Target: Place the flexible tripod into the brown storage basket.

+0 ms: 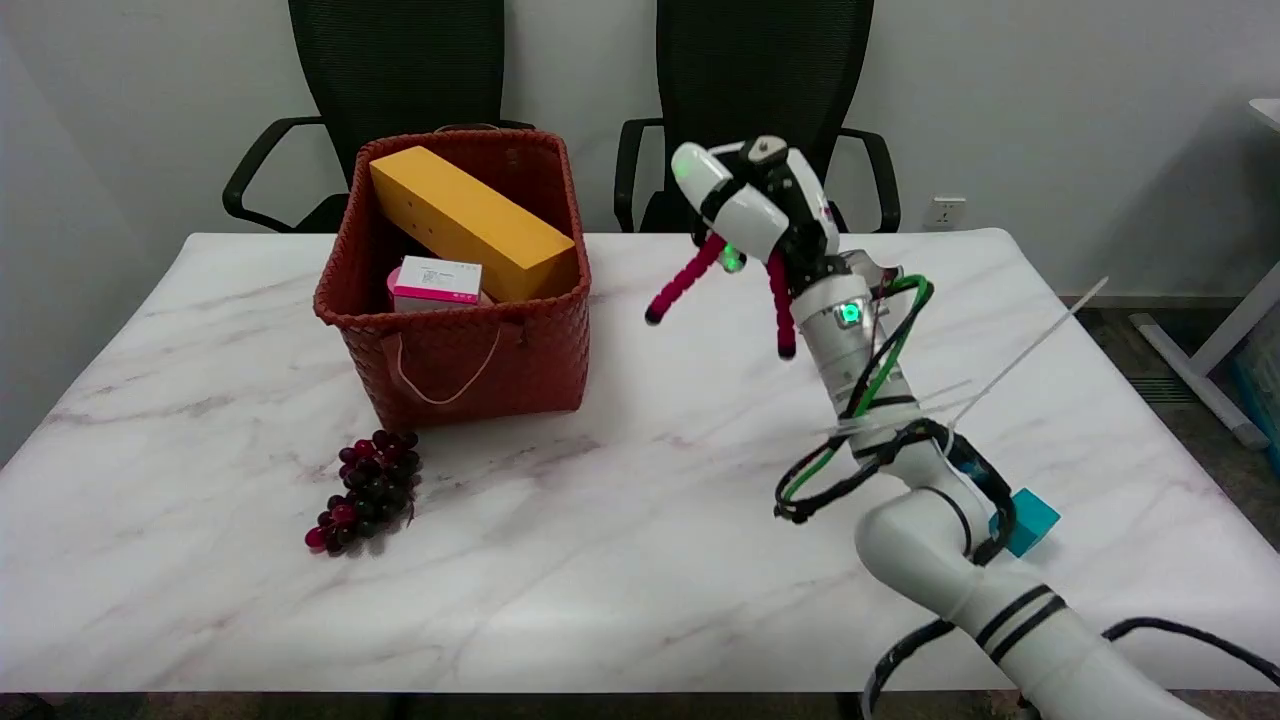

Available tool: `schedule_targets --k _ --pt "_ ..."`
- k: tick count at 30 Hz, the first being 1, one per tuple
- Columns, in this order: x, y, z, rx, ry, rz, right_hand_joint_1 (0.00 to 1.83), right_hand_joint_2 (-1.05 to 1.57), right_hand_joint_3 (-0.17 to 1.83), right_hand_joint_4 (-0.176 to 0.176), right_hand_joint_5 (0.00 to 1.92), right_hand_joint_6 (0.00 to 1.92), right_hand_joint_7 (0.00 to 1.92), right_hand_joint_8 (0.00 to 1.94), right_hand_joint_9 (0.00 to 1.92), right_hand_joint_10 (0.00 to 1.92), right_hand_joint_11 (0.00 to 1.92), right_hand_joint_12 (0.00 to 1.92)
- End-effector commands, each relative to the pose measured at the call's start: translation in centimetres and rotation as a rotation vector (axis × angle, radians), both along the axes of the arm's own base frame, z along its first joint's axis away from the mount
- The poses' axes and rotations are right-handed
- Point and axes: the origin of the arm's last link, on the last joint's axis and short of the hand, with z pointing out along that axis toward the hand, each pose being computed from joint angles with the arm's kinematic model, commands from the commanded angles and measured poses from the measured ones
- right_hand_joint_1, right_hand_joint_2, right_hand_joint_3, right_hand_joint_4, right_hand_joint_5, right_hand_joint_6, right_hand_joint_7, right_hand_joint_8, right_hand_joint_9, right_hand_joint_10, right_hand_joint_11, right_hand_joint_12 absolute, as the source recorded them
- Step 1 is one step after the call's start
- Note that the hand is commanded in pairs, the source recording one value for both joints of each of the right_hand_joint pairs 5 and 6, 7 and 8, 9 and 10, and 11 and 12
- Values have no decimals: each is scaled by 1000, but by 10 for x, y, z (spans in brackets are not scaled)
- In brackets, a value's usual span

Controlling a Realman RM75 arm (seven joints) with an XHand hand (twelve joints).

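Note:
My right hand (762, 205) is raised above the table's far right half and grips the flexible tripod (688, 278). The tripod's head shows at the top of the hand, and its pink bendy legs hang out below, one slanting left and one pointing down. The brown woven storage basket (470, 345) stands on the table to the left of the hand, apart from it. Inside the basket lie a long yellow box (470, 222) and a small pink-and-white box (437, 282).
A bunch of dark purple grapes (368, 490) lies on the marble table (600, 560) in front of the basket. A teal block (1030, 522) sits by my forearm at the right. Two black chairs stand behind the table.

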Motion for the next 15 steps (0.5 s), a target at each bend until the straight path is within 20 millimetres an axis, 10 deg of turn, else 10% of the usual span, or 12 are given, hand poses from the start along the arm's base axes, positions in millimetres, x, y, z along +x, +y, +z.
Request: schedule_targets --k 1,15 --pt "64 -66 -17 29 -83 116 858 1207 671 0 1519 1519 1839 1839 1806 1806 1893 1893" --pt "106 -133 -75 102 -52 108 875 1093 698 0 1422 1422 1785 1785 1748 1748 1853 1853"
